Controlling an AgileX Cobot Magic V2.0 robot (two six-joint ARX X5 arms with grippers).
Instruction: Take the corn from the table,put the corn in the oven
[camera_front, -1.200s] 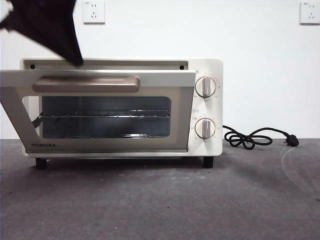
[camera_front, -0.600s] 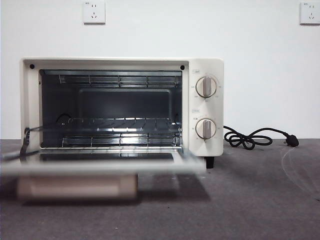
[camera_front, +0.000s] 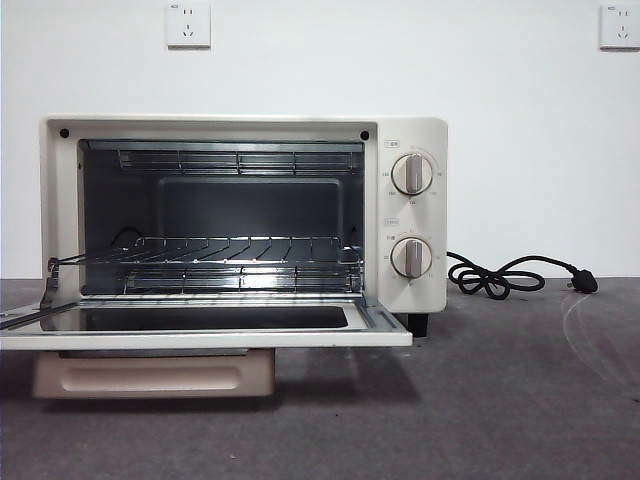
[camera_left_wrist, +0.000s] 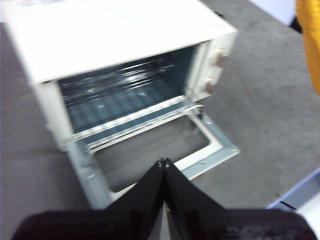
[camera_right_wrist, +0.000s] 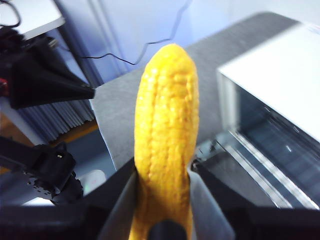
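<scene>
Cream-white boxy toaster oven (camera_front: 410, 135) door dropped flat, rack exposed for loading. Right claw (camera_right_wrist: 162, 185) clamped on glossy yellow ridged corn cob (camera_right_wrist: 166, 135), carried clear of dark grey counter (camera_front: 500, 400). Left claw (camera_left_wrist: 164, 162) pressed together, empty, above door.

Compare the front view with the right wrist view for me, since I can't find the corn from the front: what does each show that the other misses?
Of the two, only the front view shows the oven's two knobs, its wire rack, the black power cord and the wall sockets. Of the two, only the right wrist view shows the corn, held upright in the right gripper, and the other arm's gripper, dark off to the side. Both show the cream oven with its door dropped open, on the grey table.
</scene>
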